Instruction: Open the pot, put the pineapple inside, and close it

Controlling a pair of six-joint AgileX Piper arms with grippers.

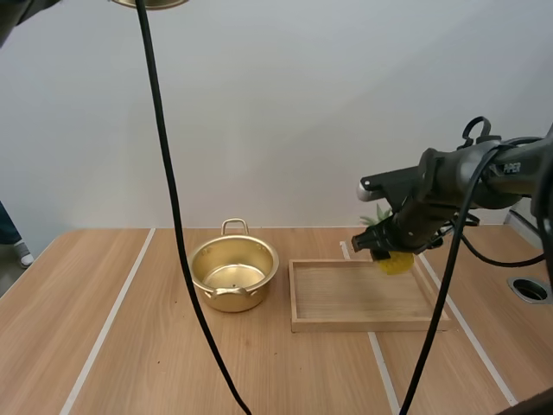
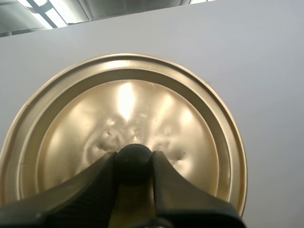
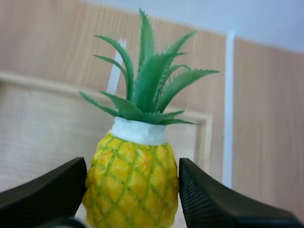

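Note:
The golden pot [image 1: 233, 275] stands open on the wooden table, left of the wooden tray [image 1: 363, 326]. My right gripper [image 1: 384, 251] hangs over the tray's far right part, shut on a small yellow pineapple [image 1: 395, 262] with green leaves. In the right wrist view the pineapple [image 3: 133, 185] sits upright between the fingers of the right gripper [image 3: 132, 180], with the tray's rim [image 3: 204, 137] behind it. My left gripper [image 2: 134, 166] is shut on the black knob [image 2: 134, 163] of the golden lid [image 2: 128, 109], held high; the lid's edge [image 1: 149, 3] peeks in above the table.
White stripes [image 1: 112, 320] run across the table. A round hole [image 1: 530, 289] sits near the right edge. A person's leg and shoe [image 1: 12, 238] show past the table's left side. Bare tabletop lies in front of the pot and tray.

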